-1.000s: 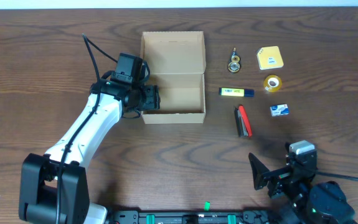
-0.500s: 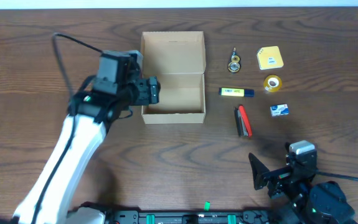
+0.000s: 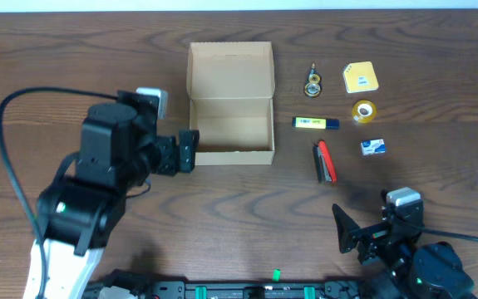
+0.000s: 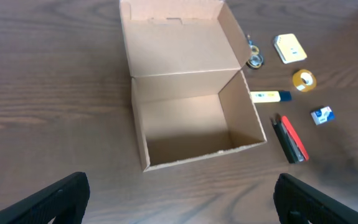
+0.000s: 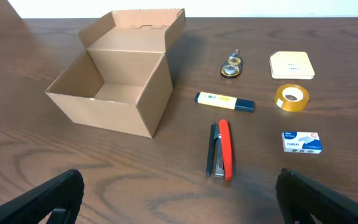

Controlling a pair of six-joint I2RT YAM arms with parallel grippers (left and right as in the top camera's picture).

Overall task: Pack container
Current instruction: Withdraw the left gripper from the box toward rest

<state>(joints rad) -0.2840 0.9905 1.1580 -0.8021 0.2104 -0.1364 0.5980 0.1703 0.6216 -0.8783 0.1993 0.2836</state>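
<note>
Container (image 3: 232,131) open on the dark wood surface (image 3: 421,33); left pincer (image 4: 182,200) hovers beside it, released; right pincer (image 5: 182,200) released too.

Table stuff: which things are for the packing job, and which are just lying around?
For the job: cardboard box, open and empty; left gripper; right gripper.
Lying loose, probably to be packed: stapler, highlighter, tape roll, staples box, yellow square box, small metal item.
</note>
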